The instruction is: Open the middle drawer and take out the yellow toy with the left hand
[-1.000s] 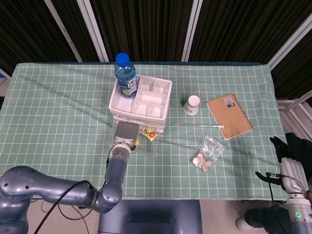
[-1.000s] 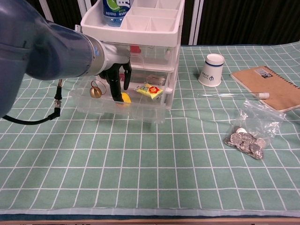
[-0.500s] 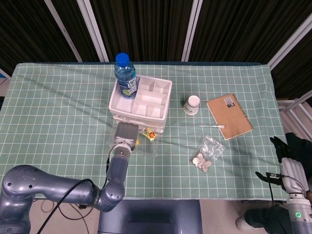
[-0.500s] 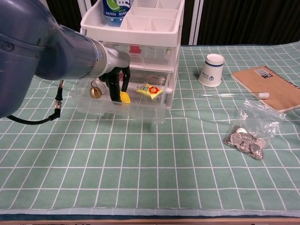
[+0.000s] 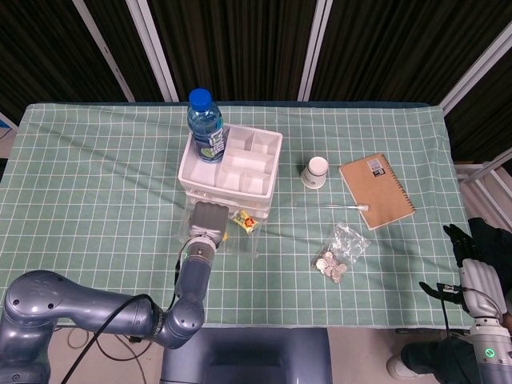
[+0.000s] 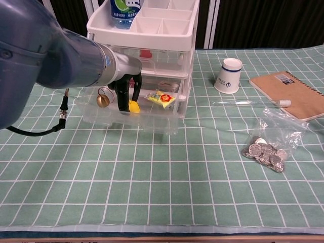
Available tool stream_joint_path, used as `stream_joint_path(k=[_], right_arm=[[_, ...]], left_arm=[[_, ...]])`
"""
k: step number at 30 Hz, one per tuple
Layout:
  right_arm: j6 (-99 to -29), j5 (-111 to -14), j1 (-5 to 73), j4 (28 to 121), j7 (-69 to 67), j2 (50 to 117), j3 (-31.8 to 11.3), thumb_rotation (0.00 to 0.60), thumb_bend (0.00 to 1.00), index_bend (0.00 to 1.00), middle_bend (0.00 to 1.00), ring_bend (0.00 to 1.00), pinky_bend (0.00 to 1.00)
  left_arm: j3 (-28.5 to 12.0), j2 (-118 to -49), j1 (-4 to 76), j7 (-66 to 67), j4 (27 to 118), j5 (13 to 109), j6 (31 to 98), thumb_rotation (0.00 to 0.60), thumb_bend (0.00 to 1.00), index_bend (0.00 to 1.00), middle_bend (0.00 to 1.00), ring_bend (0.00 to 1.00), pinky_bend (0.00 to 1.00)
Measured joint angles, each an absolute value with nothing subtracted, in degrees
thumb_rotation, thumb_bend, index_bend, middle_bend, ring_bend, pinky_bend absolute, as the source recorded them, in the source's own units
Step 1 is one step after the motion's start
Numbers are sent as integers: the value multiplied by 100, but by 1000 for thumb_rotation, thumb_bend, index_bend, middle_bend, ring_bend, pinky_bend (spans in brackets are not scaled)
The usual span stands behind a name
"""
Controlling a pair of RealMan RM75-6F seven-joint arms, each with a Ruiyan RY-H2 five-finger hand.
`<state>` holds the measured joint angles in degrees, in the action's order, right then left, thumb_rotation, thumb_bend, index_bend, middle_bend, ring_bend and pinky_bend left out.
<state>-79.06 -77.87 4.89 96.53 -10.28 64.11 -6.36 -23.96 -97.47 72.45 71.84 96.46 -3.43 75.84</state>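
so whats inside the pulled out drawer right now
The open drawer holds a yellow toy with the left hand reaching in on it, a small gold bell and a yellow packet. The hand covers part of the toy.

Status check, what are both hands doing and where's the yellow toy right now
Left robot hand inside the open middle drawer, fingers around the yellow toy. Right robot hand idle off the table edge, holding nothing. Bell and yellow packet flank the toy.

One drawer unit [image 5: 232, 164], one bottle [image 5: 206, 124], one paper cup [image 5: 315, 172] and one notebook [image 5: 376, 190] sit here. One bag of coins [image 6: 267, 149] (coins too heaped to count). The open drawer [image 6: 130, 115] holds one yellow toy [image 6: 134, 106], one packet [image 6: 161, 97] and one bell [image 6: 103, 100].
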Motion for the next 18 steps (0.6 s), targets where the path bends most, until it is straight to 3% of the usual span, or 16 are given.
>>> stream_joint_path(k=[18], right_arm=[[-7921, -7812, 483, 9627, -1017, 6415, -628, 600, 65, 0, 0, 0, 223]], left_arm=[[-2523, -9346, 7221, 6963, 10412, 14, 7844, 600, 323, 514, 1000, 1000, 1000]])
